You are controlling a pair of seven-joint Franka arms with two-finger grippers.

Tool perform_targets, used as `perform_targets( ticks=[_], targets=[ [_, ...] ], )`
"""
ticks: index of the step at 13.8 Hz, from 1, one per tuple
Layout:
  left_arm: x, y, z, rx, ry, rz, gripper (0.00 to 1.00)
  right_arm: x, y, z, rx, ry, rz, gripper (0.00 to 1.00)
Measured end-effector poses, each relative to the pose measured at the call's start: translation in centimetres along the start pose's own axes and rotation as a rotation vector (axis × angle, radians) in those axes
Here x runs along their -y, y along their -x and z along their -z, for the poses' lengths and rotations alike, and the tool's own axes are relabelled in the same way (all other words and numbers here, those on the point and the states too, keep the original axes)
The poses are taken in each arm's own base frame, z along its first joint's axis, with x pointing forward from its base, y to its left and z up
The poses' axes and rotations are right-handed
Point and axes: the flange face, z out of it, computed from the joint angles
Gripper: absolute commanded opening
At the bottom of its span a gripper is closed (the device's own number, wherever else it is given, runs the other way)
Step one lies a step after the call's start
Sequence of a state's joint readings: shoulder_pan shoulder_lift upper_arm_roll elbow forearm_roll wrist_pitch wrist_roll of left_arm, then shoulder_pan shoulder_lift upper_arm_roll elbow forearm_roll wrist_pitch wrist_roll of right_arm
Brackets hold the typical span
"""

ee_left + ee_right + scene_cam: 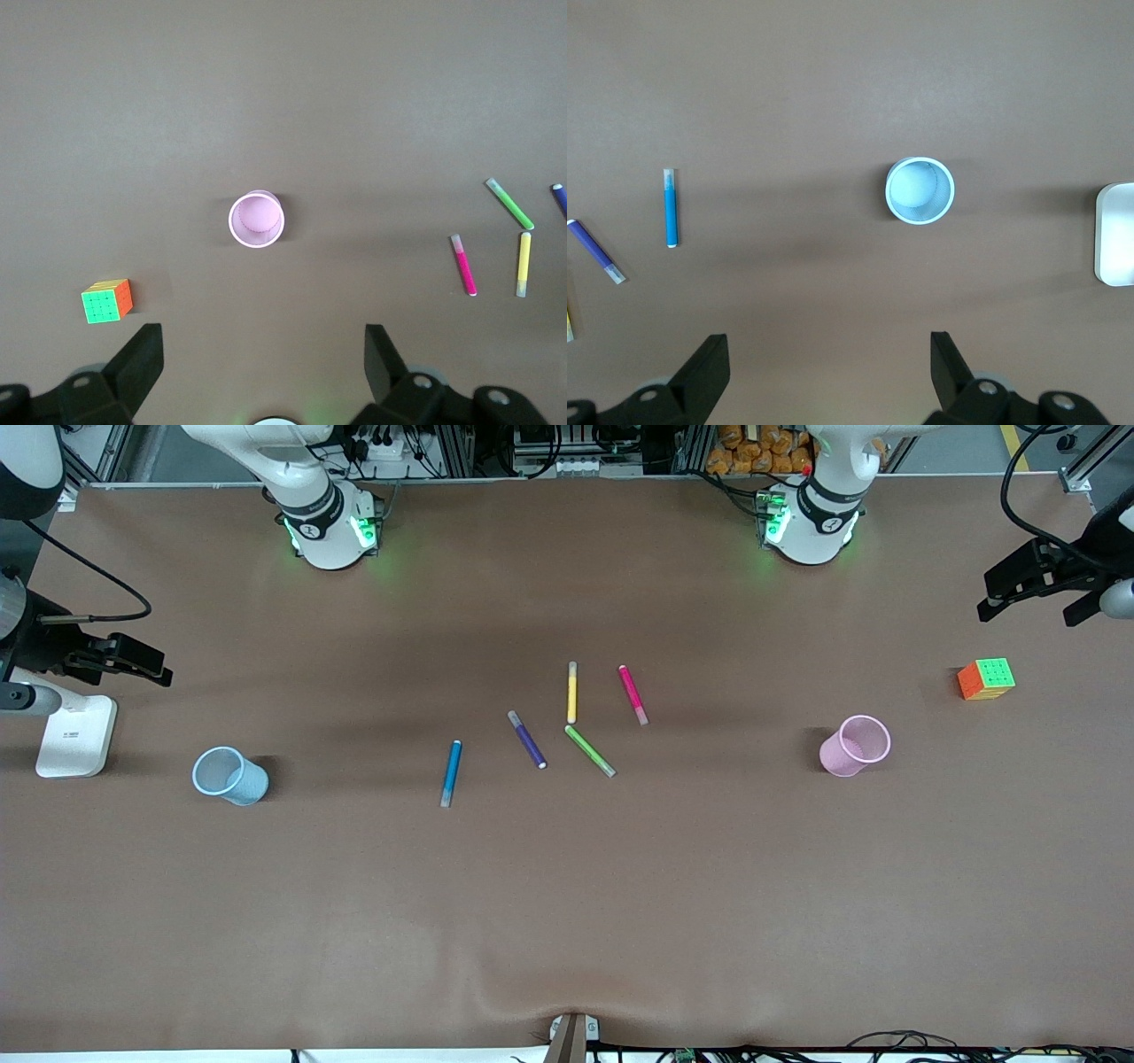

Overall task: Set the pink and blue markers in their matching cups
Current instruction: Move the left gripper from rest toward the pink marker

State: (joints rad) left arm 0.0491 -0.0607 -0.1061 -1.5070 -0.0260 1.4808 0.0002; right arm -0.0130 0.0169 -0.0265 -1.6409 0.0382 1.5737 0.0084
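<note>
Waiting high with spread fingers, left gripper [257, 376] over the pink cup [854, 746], right gripper [824, 376] over the blue cup [231, 775]; each should pinch its marker mid-barrel: pink marker [633, 694], blue marker [451, 773]

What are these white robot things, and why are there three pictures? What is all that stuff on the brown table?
Those are two robot arms standing at one edge of a table. The big picture is from a camera high up, looking across at them. The other two come from little cameras on each arm's wrist, looking straight down.

The black prongs are the grippers, the robots' two-finger hands. The left gripper hangs open above the pink cup and a colourful puzzle cube. The right gripper hangs open above the blue cup, near a white block. Neither holds anything.

In the middle lie five markers: the blue marker, a purple marker, a yellow marker, a green marker and the pink marker. The pink and blue ones should go in the matching cups. Both cups look empty.
</note>
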Motion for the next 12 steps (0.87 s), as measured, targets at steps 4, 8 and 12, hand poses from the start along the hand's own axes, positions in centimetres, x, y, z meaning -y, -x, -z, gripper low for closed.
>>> perform_targets(
  ticks=[4,8,12],
  targets=[
    [0.2,-0.1,-0.2,0.004,0.0,0.003,1.0,-0.1,0.0,0.3,-0.007,0.0,-0.002,1.0],
    [0.0,-0.7,-1.9,0.045,0.004,-0.001,1.0,-0.3,0.2,0.8,-0.016,-0.001,-0.005,1.0],
    [-2.2,-1.6,-5.5,0.152,0.011,-0.048,1.0,-0.9,0.3,0.8,-0.014,-0.002,-0.016,1.0]
  ],
)
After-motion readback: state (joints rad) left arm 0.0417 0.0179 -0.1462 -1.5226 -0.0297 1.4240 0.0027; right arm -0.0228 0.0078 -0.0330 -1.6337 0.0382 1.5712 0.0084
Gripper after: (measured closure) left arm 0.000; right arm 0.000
